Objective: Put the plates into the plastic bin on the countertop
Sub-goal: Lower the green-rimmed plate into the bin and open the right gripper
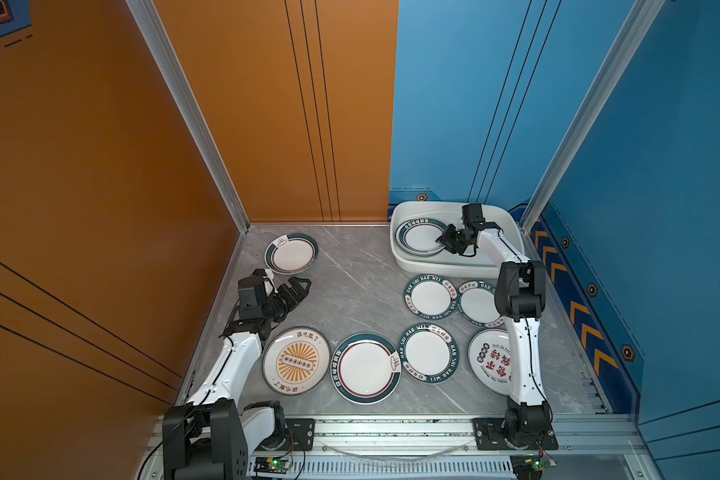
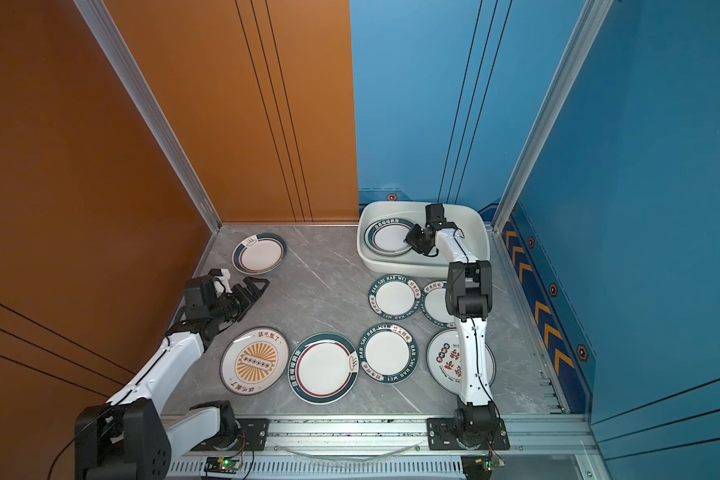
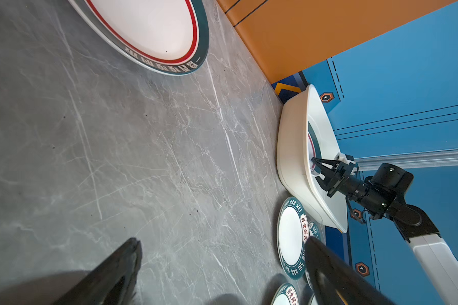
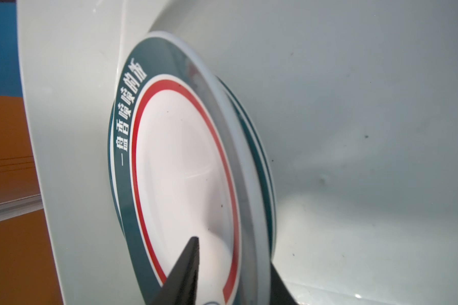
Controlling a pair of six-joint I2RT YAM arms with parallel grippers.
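My right claw (image 1: 440, 242) sits part-open astride the rim of the top plate (image 1: 418, 237) in the bin (image 1: 429, 264), right of frame centre. My left claw (image 1: 304, 289) gapes empty over the countertop (image 1: 350, 282), where seven plates (image 1: 364, 368) lie.

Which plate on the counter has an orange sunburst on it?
The front-left plate, next to the left arm: only its middle shows an orange sunburst; the others are plain white inside or carry red characters.

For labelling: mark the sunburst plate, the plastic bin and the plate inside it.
sunburst plate (image 1: 296, 360): a top view, orange centre.
plastic bin (image 1: 427, 267): a top view, front wall.
plate in the bin (image 1: 419, 237): a top view, white centre.
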